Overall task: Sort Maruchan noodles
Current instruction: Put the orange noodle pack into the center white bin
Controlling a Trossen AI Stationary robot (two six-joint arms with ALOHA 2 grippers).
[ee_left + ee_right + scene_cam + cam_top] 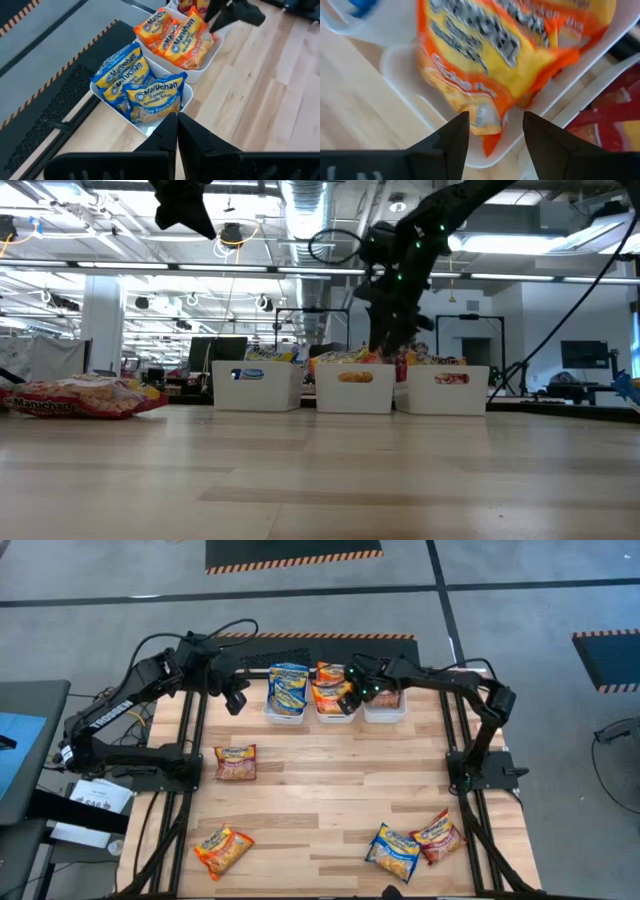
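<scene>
A: Where is there open room on the table (330, 810)?

B: The middle boards are lying bare. Loose packets are sitting toward the rims — a dark red packet (236, 762) at nine o'clock near the left arm's base, an orange packet (223, 850) at seven o'clock, and a blue packet (393, 851) touching a red packet (438, 836) at five o'clock.

A: And the right gripper (352, 690)?

B: It is hanging at twelve o'clock over the middle tray (334, 715), fingers (451, 141) standing apart with nothing clamped. An orange noodle packet (512, 60) is lying just past the fingertips, inside that tray.

A: The trays themselves?

B: Three white ones are standing side by side along the far edge. The left tray (150, 125) is holding blue packets (130, 82), the middle one orange packets (175, 40), the right tray (385, 712) red ones.

A: The left gripper (236, 700)?

B: It is waiting at eleven o'clock beside the left tray — fingers pressed together, holding nothing.
</scene>
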